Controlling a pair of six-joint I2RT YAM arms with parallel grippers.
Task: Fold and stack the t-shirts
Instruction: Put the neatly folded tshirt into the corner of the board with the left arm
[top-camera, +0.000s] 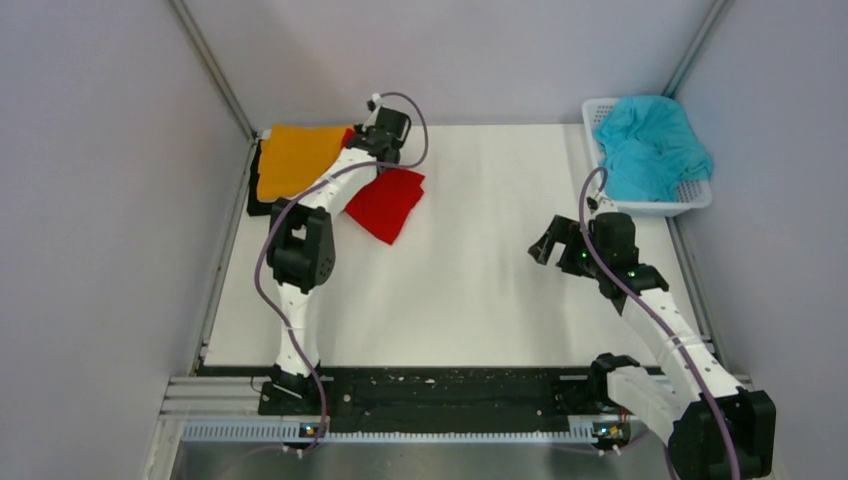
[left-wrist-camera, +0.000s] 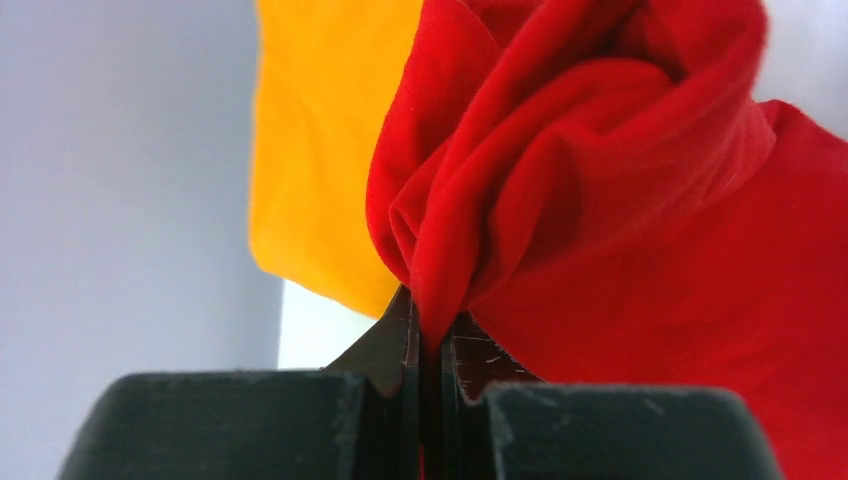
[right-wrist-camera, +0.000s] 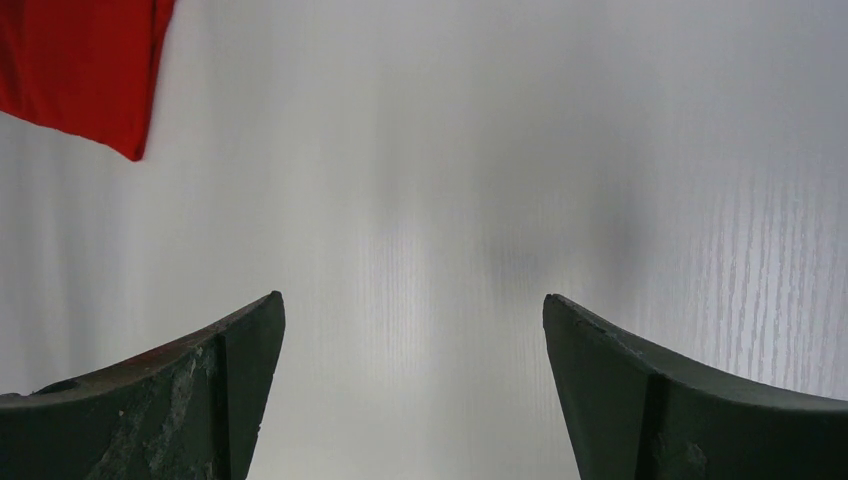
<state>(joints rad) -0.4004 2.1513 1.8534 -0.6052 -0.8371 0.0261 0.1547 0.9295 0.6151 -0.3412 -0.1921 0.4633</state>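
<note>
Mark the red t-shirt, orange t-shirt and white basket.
red t-shirt (top-camera: 388, 203): top external view, middle of the folded cloth.
orange t-shirt (top-camera: 295, 158): top external view, middle of its upper face.
white basket (top-camera: 695, 195): top external view, near right wall.

Overhead, I see a plain bright red t-shirt at eleven o'clock on the white table. A solid orange t-shirt lies at ten o'clock. A teal t-shirt at two o'clock fills the white perforated basket. My arms are white with black joints, and the cables are purple.
</note>
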